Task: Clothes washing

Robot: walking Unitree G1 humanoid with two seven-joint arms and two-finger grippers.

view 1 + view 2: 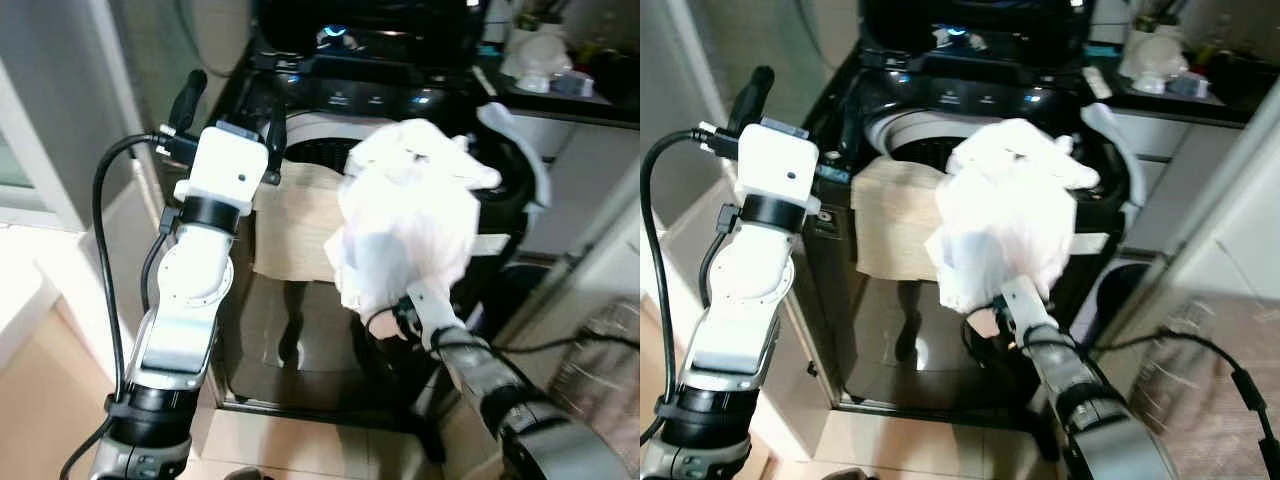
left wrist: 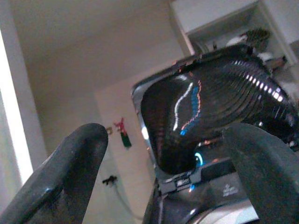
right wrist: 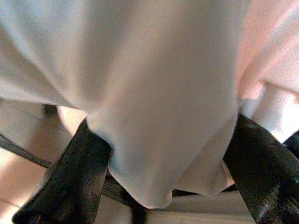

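Right gripper [image 3: 163, 154] open at a bundle of white clothes [image 1: 408, 215], fingers [image 3: 79, 172] spread wide on either side of the lower folds; bundle lying on the washing machine [image 1: 300, 340], over its front rim and just short of the open drum [image 1: 930, 140]. Beige cloth [image 1: 295, 225] draped over that same front rim, hanging down the machine's dark front. Left gripper [image 2: 168, 154] raised at the machine's left side, fingers spread wide with nothing between them, pointed up toward the machine's lifted lid [image 2: 210, 112]. White shelf with small items [image 1: 545, 55] behind the machine, on its right.
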